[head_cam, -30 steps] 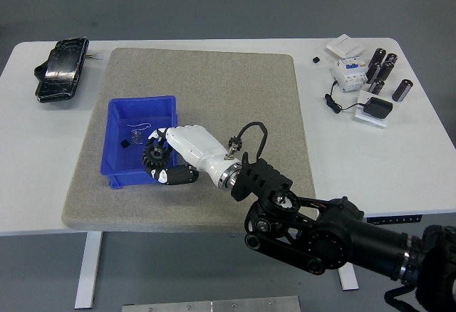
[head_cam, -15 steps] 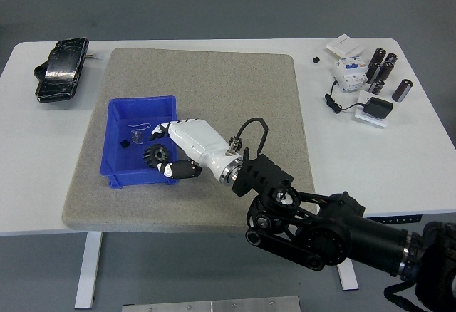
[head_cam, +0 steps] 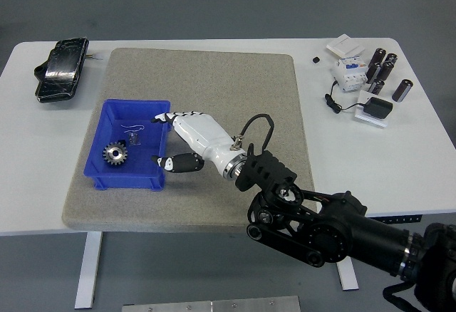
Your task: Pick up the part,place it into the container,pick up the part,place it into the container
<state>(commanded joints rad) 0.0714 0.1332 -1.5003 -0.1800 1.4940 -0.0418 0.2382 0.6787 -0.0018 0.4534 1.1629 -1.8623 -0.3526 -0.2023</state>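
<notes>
Gear (head_cam: pixel 114 154) lying flat inside blue bin (head_cam: pixel 161 132), left half, clear of right hand (head_cam: pixel 187 141). Fingers (head_cam: pixel 162 118) spread, holding nothing, just over bin's right wall. Risk on withdrawal: thumb catching wall, dragging bin across grey mat (head_cam: pixel 235 84). Mat on white counter (head_cam: pixel 21 177); grey floor beyond.

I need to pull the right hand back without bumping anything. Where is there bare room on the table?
The grey mat is bare from the right hand to its far and right edges, and the table's near right is free. It is crowded in the far right corner around the black cylinders, and around the blue bin holding the gear.
</notes>
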